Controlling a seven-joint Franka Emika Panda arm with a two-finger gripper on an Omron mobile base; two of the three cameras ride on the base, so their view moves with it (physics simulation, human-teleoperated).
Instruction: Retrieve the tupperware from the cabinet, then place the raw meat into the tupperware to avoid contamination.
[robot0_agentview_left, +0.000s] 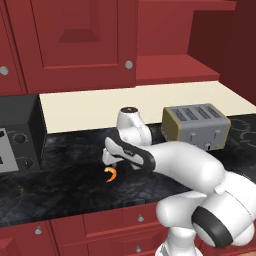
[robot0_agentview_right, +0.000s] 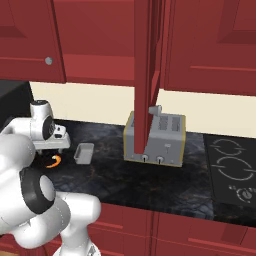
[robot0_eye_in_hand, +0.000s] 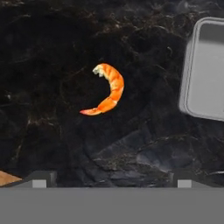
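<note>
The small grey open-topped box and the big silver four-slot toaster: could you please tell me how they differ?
The small grey open-topped box is low, shallow and plainly smaller than the big silver four-slot toaster. The box is open and empty, while the toaster has slots on top and knobs in front. Both stand on the dark marble counter.
</note>
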